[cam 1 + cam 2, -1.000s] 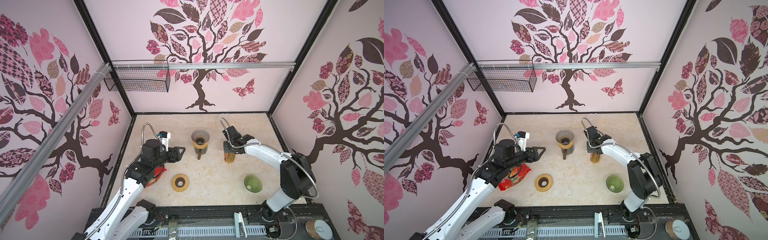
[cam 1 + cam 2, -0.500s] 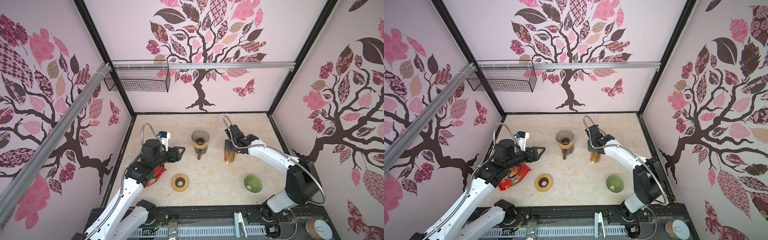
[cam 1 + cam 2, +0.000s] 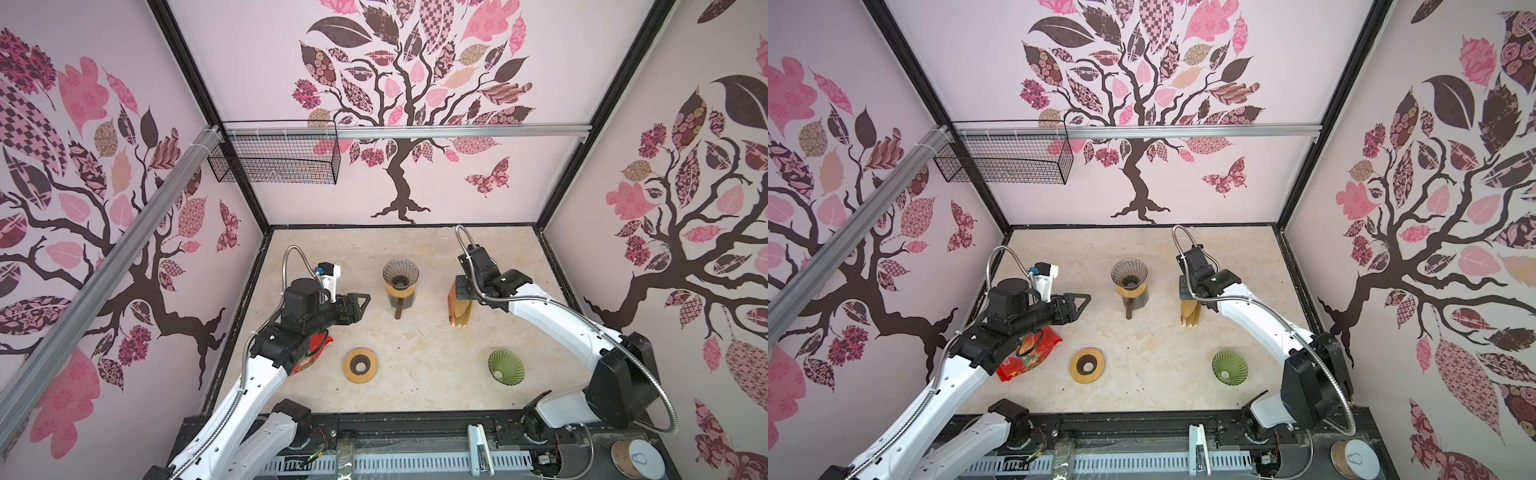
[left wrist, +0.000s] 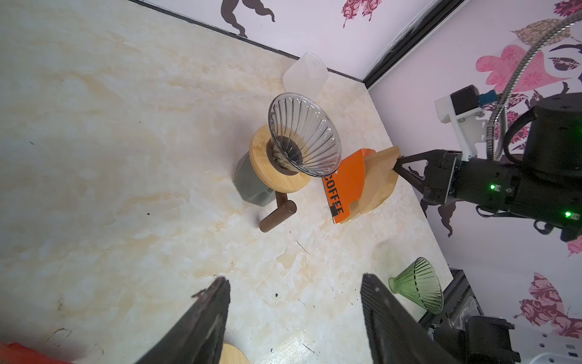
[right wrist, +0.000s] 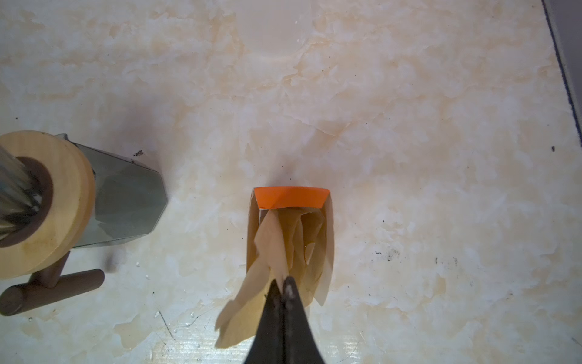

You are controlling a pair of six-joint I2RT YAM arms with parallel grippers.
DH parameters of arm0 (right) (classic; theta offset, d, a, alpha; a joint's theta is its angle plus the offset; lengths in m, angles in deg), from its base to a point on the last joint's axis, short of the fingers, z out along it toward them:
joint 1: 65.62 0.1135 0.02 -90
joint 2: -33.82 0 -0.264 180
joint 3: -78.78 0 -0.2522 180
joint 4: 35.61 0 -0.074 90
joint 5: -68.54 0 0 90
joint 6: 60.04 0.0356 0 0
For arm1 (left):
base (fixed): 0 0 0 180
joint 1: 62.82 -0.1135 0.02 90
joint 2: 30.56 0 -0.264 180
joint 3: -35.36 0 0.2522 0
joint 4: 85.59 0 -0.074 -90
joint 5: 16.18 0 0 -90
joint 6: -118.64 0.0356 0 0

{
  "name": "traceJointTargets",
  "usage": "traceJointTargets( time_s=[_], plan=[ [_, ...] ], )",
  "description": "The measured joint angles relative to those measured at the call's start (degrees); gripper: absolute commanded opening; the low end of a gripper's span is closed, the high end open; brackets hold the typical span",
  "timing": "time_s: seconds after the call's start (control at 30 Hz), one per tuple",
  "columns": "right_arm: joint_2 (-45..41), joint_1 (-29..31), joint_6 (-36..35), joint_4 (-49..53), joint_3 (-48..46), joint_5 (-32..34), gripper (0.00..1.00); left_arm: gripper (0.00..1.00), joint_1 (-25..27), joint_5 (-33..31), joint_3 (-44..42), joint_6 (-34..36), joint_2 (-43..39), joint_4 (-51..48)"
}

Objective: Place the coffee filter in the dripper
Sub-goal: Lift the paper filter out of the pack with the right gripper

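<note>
The dripper (image 3: 400, 274) (image 3: 1128, 273) is a clear ribbed glass cone (image 4: 304, 135) on a wooden ring over a grey base, standing mid-table at the back. Right of it, brown paper coffee filters (image 3: 460, 311) (image 3: 1190, 314) stand in an orange holder (image 4: 345, 182). My right gripper (image 5: 281, 280) (image 4: 397, 164) is above the holder, shut on the top edge of one coffee filter (image 5: 271, 239) whose lower part is still in the holder. My left gripper (image 4: 295, 279) (image 3: 365, 301) hovers left of the dripper, open and empty.
A green glass cone (image 3: 505, 366) lies at the front right and a wooden ring (image 3: 360, 365) at the front middle. A red packet (image 3: 1027, 353) lies under my left arm. A translucent object (image 4: 305, 74) lies behind the filter holder. A wire basket (image 3: 274, 158) hangs on the back wall.
My right arm's elbow has swung out to the right while its gripper stays pinched on the filter over the holder. The left arm has not moved.
</note>
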Motion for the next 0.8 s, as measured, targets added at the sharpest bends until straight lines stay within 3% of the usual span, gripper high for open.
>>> traceJointTargets(
  time_s=[0.53, 0.67, 0.73, 0.8],
  plan=[
    [-6.62, 0.0, 0.57, 1.79, 1.57, -0.92, 0.0, 0.75, -0.04, 0.0, -0.22, 0.0, -2.1, 0.04],
    [-8.11, 0.15, 1.03, 1.7, 1.77, -2.03, 0.0, 0.84, -0.07, -0.61, -0.26, -0.37, -3.3, 0.09],
    [-9.2, 0.48, 1.27, 1.64, 1.77, -2.47, 0.0, 0.96, -0.07, -1.49, -0.26, -0.72, -4.04, 0.17],
    [-10.21, 1.03, 1.62, 1.62, 1.9, -3.15, 0.0, 0.97, -0.11, -2.4, -0.26, -1.53, -4.94, 0.39]
  ],
)
